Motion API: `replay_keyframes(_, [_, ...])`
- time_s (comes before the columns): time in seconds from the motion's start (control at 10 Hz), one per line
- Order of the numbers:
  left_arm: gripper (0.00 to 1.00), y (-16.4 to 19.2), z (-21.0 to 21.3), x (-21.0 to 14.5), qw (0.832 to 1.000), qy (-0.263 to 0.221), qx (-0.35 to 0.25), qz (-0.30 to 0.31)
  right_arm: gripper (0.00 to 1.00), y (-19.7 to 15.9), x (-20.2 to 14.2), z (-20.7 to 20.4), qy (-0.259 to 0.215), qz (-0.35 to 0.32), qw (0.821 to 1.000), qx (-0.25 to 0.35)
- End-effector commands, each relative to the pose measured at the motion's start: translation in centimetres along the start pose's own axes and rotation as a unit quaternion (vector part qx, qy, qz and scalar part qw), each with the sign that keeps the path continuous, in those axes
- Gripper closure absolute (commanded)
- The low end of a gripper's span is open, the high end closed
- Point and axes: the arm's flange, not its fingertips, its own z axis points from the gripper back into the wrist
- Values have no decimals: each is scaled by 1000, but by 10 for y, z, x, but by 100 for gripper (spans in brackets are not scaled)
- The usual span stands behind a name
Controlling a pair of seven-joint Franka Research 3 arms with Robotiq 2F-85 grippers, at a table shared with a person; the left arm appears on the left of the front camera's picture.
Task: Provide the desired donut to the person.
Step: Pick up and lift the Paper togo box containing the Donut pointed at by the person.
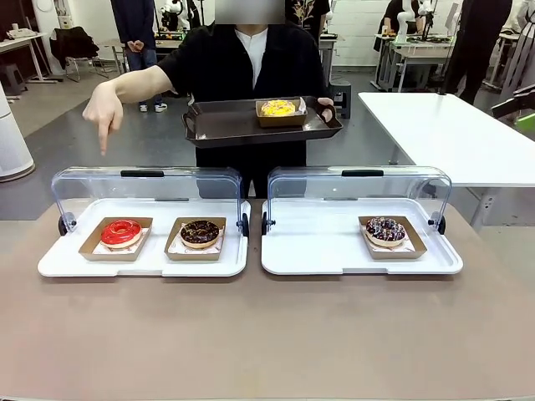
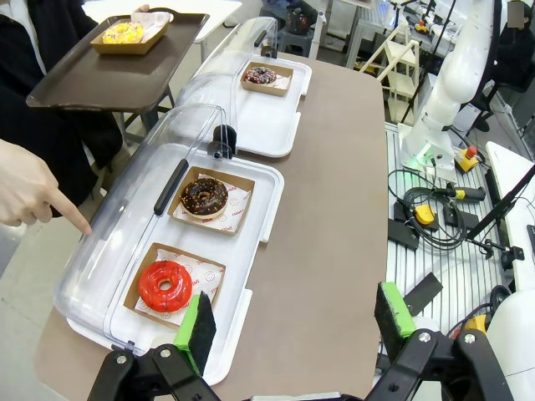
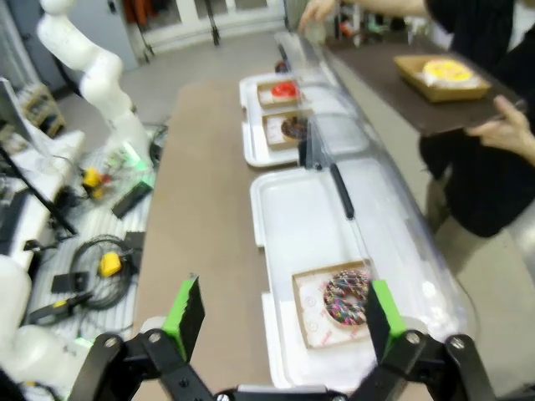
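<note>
The person [image 1: 251,58] stands across the table holding a dark brown tray [image 1: 226,125] that carries a yellow donut [image 1: 278,108] in a cardboard box. Their other hand [image 1: 104,113] points a finger down over the left white tray [image 1: 142,263], on the side of the red donut [image 1: 122,232]. A chocolate donut [image 1: 200,233] lies beside the red one. A sprinkled chocolate donut [image 1: 385,230] sits alone on the right white tray [image 1: 334,251]. My left gripper [image 2: 294,322] hangs open high to the left of the red donut [image 2: 163,286]. My right gripper [image 3: 282,317] is open high to the right of the sprinkled donut [image 3: 347,296].
Clear hinged covers [image 1: 146,188] [image 1: 359,188] stand raised behind both white trays. A white table [image 1: 451,134] stands at the back right. Brown tabletop [image 1: 267,334] lies bare in front of the trays. Cables and boxes [image 2: 435,217] lie on a ribbed metal platform beside the table.
</note>
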Motion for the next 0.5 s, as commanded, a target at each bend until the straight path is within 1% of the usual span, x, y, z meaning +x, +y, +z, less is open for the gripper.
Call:
replay_keyframes(0.0, [0, -1, 1, 1, 1000, -4, -1, -4, 0, -6, 4, 12, -48, -21, 998, 24])
replay_keyframes(0.2, [0, -1, 1, 1, 1000, -4, -1, -4, 0, -8, 5, 12, -53, -24, 998, 24])
replay_keyframes(0.4, [0, -1, 1, 1, 1000, -4, -1, -4, 0, -9, 5, 11, -46, -23, 998, 21])
